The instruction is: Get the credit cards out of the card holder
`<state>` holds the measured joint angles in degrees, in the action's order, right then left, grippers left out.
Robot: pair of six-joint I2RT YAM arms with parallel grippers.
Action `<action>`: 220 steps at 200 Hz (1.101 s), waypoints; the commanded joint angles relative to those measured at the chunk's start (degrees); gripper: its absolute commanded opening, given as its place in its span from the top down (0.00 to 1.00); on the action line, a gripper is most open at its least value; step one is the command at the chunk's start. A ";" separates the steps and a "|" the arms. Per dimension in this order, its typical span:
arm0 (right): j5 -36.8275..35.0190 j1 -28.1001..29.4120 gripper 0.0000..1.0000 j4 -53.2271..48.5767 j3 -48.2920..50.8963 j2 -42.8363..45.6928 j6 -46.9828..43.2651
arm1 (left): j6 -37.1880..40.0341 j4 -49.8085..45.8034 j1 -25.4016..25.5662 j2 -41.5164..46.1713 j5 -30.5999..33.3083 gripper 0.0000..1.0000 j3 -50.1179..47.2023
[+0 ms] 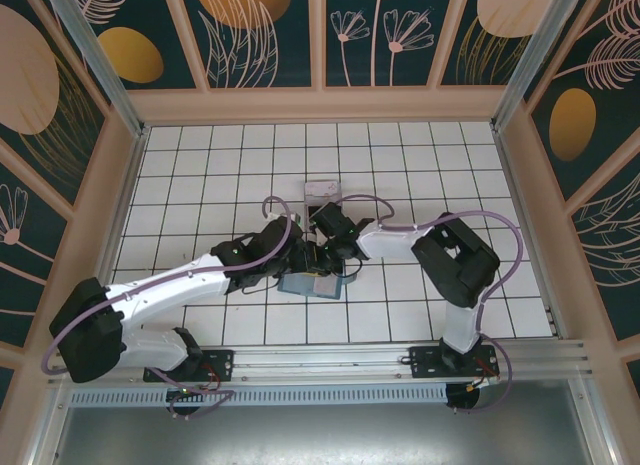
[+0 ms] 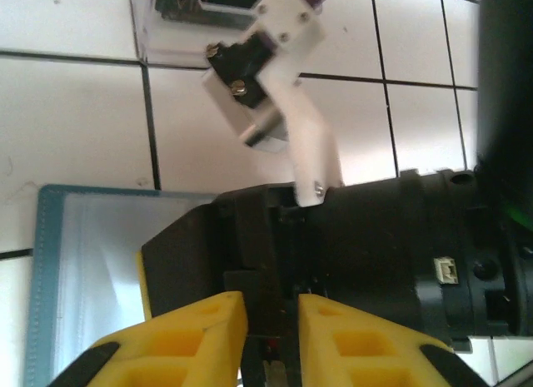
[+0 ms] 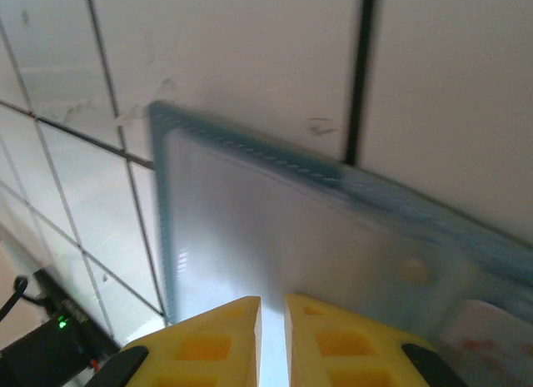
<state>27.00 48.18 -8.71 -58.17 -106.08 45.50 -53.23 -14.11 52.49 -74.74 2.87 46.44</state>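
On tiled surface [image 1: 200, 155] teal card holder [image 1: 306, 283] lies open mid-frame, R tool [image 3: 272, 310] narrow, empty above its clear sleeve, L tool [image 2: 272, 312] narrow, grip can't tell: pin holder flat, slide pale credit card [image 3: 491, 341] (lower right) out w/o bending.

Card holder [image 3: 291, 237] partly off-frame at right (blurred)

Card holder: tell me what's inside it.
A pale card with reddish marks peeks out at one edge. The frosted card holder and right fingers hide anything else.
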 commanded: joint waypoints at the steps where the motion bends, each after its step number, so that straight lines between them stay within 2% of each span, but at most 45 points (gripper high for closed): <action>1: -0.55 -0.17 0.84 -1.32 1.46 4.06 0.46 | -2.93 5.92 -0.18 -1.72 -6.37 0.78 -2.25; 56: -0.56 -1.66 0.83 -0.11 4.66 8.76 2.19 | -3.12 3.68 -0.28 -2.11 -5.40 0.88 -1.90; 119: -0.72 -3.33 0.83 -1.23 5.76 11.29 1.79 | -1.66 2.79 -0.23 4.88 -2.88 0.88 0.68; 220: -2.64 -7.70 0.83 -0.37 13.22 14.00 1.97 | 1.41 3.97 -0.28 -2.94 -10.83 0.89 3.62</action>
<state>25.50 42.13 -9.41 -47.64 -94.19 47.09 -53.98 -10.26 52.42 -75.88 -4.58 47.99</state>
